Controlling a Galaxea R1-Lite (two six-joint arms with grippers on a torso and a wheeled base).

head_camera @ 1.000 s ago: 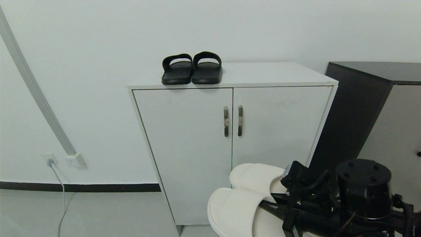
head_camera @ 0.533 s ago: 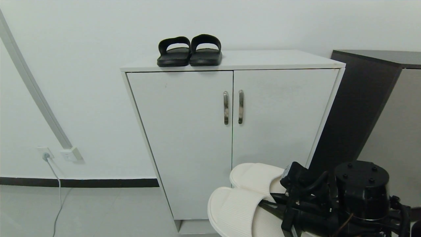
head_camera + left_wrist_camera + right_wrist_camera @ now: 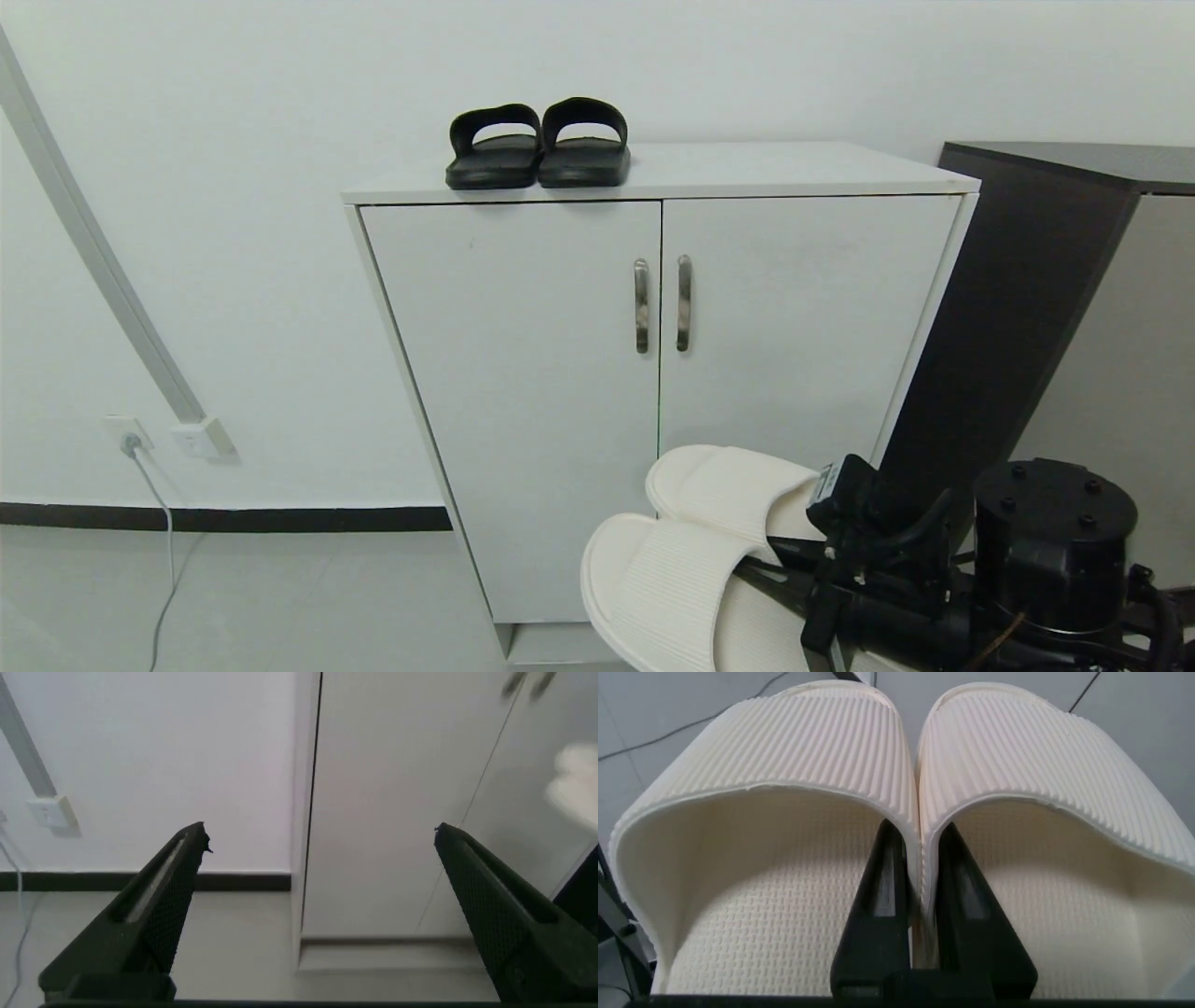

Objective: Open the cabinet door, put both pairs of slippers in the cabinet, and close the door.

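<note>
Our right hand (image 3: pixel 918 859) pinches the white slippers (image 3: pixel 672 579) by their adjoining inner walls, low before the shut cabinet (image 3: pixel 523 373); a jolt could drop one, and a swinging door could strike them. Our left hand (image 3: pixel 320 831) is spread. Black slippers (image 3: pixel 540 149) sit on top; floor (image 3: pixel 233 597) opens left, a dark cabinet (image 3: pixel 1008 327) crowds right

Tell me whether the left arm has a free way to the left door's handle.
Probably yes. The left gripper is empty with jaws wide open, and nothing stands between it and the left door handle. The white slippers in the right gripper sit lower, to the right.
</note>
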